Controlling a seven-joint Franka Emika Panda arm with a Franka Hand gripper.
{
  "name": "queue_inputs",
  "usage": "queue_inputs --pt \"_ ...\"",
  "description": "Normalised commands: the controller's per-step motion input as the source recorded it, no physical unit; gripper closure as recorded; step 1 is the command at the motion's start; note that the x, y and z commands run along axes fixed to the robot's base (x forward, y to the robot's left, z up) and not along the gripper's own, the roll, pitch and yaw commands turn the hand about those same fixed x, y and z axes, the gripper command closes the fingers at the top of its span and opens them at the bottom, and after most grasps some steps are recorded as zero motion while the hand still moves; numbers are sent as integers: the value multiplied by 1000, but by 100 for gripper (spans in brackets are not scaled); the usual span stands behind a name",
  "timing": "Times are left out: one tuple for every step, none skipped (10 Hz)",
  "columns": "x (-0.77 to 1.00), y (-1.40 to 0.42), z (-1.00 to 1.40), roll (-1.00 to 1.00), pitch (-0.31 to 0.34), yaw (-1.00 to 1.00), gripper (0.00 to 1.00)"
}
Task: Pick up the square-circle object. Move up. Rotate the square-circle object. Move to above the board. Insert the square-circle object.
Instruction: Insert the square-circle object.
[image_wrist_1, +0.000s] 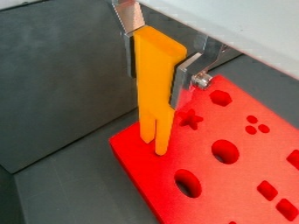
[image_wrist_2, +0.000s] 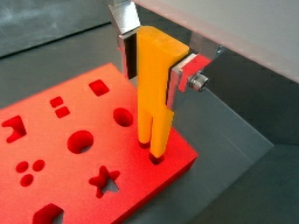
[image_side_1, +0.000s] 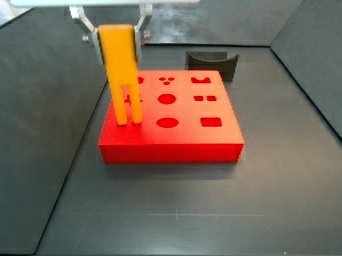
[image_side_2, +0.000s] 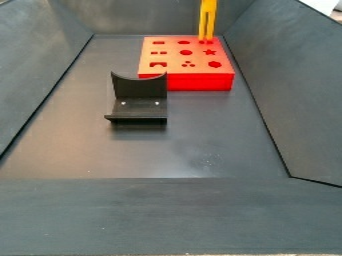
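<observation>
1. Dark grey floor (image_side_2: 201, 140) with sloped walls; a small dark holder (image_side_2: 136, 98) sits near the red board (image_side_1: 171, 135).
2. The gripper (image_wrist_1: 158, 59) clamps the upright yellow-orange peg (image_wrist_1: 156, 83), prongs down at the board's corner.

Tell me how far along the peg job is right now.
Done: the square-circle object is picked up, upright and over the board. In hand: the gripper is shut on it, its pronged end at a hole near the board's corner. Left: finishing the insertion and releasing. How deep it sits, I cannot tell.
</observation>
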Motion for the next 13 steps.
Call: queue_inputs --pt "-83 0 -231 0 -17 0 100" --pt "-69 0 -203 0 -11 0 100" --pt "-57 0 -206 0 -10 0 100" --pt "0 0 -234 0 -29 0 100" --pt "0 0 -251 -1 -27 -97 100" --pt "46 0 -249 0 -27 -206 100" --pt "29 0 -246 0 -14 -209 100" --pt "0 0 -249 0 -16 -200 100" --pt "0 0 -254 0 -6 -143 100" --pt "26 0 -291 14 0 -46 100" --pt "80 0 -294 40 0 0 100" --pt "97 0 -311 34 0 0 100" --pt "109 0 -334 7 -3 0 100"
